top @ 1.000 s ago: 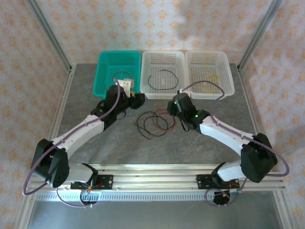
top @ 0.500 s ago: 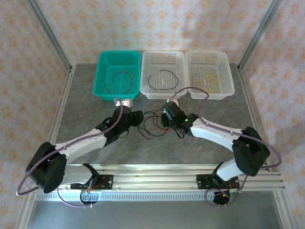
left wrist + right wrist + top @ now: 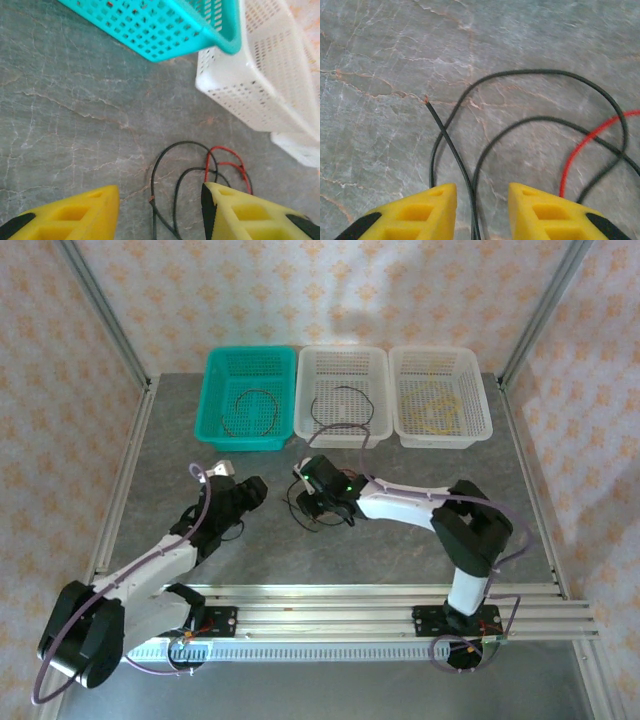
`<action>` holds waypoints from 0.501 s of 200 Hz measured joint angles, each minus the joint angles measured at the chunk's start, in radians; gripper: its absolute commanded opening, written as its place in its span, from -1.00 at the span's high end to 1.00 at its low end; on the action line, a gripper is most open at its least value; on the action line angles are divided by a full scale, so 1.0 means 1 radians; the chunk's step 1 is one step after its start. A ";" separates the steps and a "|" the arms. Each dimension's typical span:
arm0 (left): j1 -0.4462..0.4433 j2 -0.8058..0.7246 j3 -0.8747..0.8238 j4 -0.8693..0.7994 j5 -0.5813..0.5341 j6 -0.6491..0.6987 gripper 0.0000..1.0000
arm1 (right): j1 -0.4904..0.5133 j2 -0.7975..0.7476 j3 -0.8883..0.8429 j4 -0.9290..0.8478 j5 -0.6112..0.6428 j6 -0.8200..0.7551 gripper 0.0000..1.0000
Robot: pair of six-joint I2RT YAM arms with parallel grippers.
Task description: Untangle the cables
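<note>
On the grey table lies a tangle of thin cables: black loops and a red strand. In the left wrist view the black cable runs down between my left gripper's yellow fingers, which stand open above the table. The red cable curls beside the right-hand finger. My right gripper hovers open low over the tangle, two black strands passing between its fingers without being pinched. A red strand lies to its right. From above, the left gripper sits left of the tangle and the right gripper is over its left side.
Three baskets line the far edge. A teal one holds a red cable loop, a white middle one a black loop, and a white right one a yellow cable. The teal basket and white basket stand just beyond the tangle.
My left arm has pulled back from the teal basket toward the near left. My right arm has swung left across the table onto the tangle.
</note>
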 measured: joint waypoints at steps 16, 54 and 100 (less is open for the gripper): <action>0.042 -0.043 -0.011 0.008 0.028 -0.008 0.04 | 0.000 0.053 0.060 -0.022 -0.025 -0.063 0.32; 0.107 -0.082 -0.034 0.019 0.076 -0.015 0.05 | 0.000 0.164 0.183 -0.077 -0.057 -0.170 0.32; 0.108 -0.081 -0.045 0.021 0.104 -0.016 0.05 | 0.000 0.238 0.251 -0.153 -0.079 -0.237 0.31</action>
